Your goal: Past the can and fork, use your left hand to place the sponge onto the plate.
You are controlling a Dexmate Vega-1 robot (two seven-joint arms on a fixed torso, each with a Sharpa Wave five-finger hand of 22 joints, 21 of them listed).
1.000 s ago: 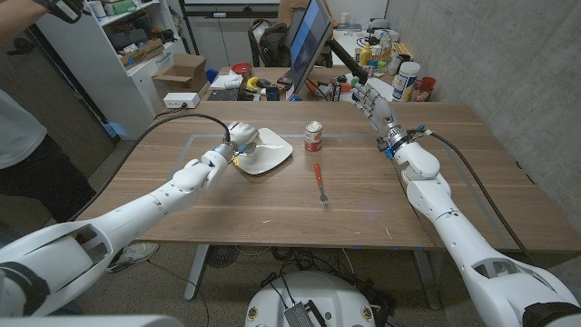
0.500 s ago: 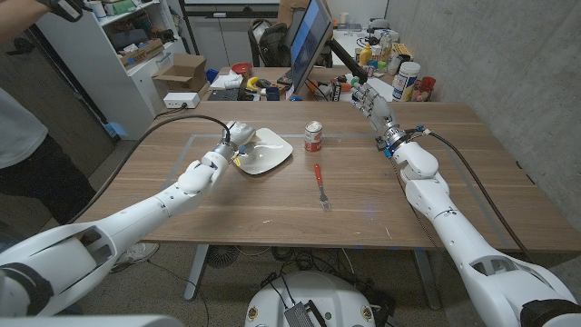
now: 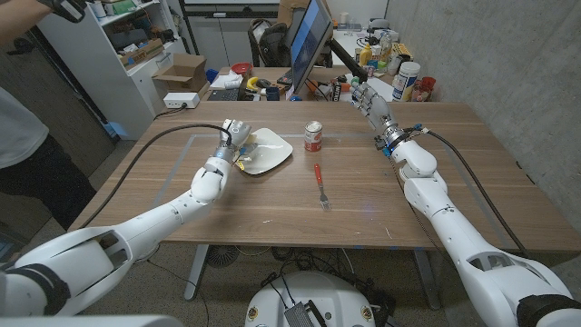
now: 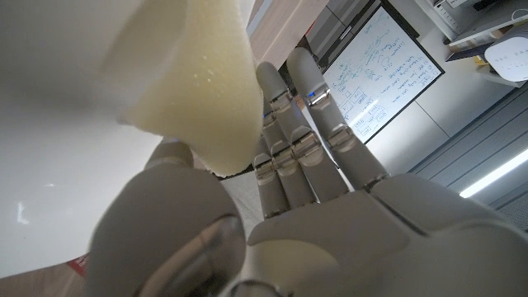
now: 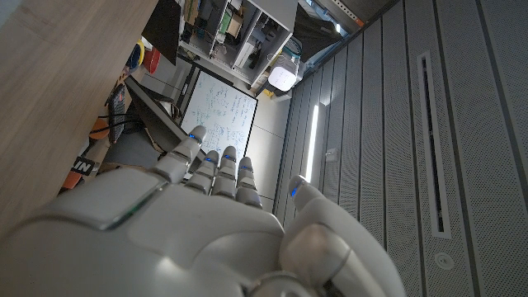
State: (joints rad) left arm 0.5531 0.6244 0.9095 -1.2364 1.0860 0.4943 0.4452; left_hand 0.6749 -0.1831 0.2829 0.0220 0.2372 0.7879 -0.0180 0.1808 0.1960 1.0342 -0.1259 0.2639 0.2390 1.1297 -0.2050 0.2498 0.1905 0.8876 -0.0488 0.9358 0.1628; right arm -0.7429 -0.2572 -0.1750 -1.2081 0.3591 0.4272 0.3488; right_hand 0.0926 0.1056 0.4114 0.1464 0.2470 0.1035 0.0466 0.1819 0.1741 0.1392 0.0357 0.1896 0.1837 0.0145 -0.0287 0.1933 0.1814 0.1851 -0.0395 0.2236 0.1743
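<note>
My left hand is at the left rim of the white plate, a little left of centre on the table. A pale yellow sponge sits between its thumb and fingers, against the plate's white surface. In the head view only a yellow sliver of the sponge peeks out under the hand. The red and silver can stands upright just right of the plate. Nearer me lies the red-handled fork. My right hand is raised over the far right of the table, fingers spread, holding nothing.
A black cable curves over the table's left part to my left wrist. Behind the table stand a monitor and several bottles and jars. A person stands at the left edge, beside shelves and a cardboard box.
My left forearm has swung right and the hand has turned at the plate's rim, still with the sponge. The right arm, can and fork have stayed put.
</note>
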